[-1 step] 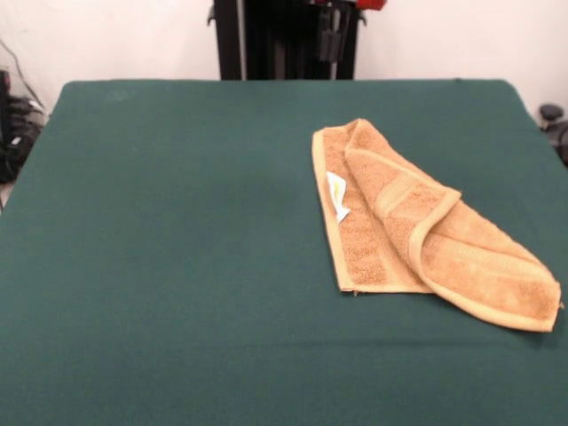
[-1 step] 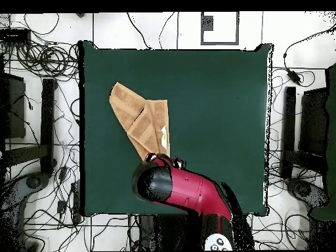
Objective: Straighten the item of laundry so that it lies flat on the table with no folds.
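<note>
Nothing looks straightened yet: the towel (image 1: 417,226) lies on the right side of the green table (image 1: 177,266) with one flap folded diagonally over itself, and the arm (image 2: 184,190) hangs drawn back, its gripper's grasp impossible to judge.

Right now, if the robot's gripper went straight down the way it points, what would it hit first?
Probably the green table, just beside the end of the towel nearest the robot, or perhaps the towel's edge itself. The gripper hangs high above, and depth is unclear.
</note>
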Tool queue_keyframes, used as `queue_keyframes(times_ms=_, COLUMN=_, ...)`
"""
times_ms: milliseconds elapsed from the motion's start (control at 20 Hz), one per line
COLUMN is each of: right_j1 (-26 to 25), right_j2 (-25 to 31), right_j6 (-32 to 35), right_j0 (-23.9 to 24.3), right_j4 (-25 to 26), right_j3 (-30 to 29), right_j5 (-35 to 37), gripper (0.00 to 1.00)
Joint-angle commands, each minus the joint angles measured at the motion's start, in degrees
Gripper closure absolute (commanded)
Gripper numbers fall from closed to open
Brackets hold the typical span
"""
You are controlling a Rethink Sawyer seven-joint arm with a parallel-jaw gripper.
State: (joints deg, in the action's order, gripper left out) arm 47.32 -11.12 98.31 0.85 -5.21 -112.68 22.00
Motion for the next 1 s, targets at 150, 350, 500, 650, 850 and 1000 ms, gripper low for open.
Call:
queue_keyframes(times_ms=150, right_j1=-4.38, right_j2=3.31, right_j6=8.11, right_j0=-1.16, right_j4=2.03, right_j3=0.53, right_j5=-4.72, gripper=1.0)
queue_keyframes(times_ms=350, right_j1=-4.6, right_j2=3.0, right_j6=8.27, right_j0=-1.43, right_j4=1.95, right_j3=0.67, right_j5=-4.94, gripper=1.0)
queue_keyframes(times_ms=500, right_j1=-4.79, right_j2=2.45, right_j6=8.54, right_j0=-1.99, right_j4=1.93, right_j3=1.01, right_j5=-4.8, gripper=1.0)
queue_keyframes(times_ms=650, right_j1=-4.79, right_j2=2.55, right_j6=8.47, right_j0=-1.93, right_j4=1.9, right_j3=0.83, right_j5=-5.01, gripper=1.0)
queue_keyframes(times_ms=850, right_j1=-4.93, right_j2=2.16, right_j6=8.29, right_j0=-2.4, right_j4=2.23, right_j3=1.18, right_j5=-4.81, gripper=1.0)
queue_keyframes(times_ms=1000, right_j1=-4.71, right_j2=3.89, right_j6=6.23, right_j0=-0.91, right_j4=2.66, right_j3=1.23, right_j5=-4.06, gripper=1.0)
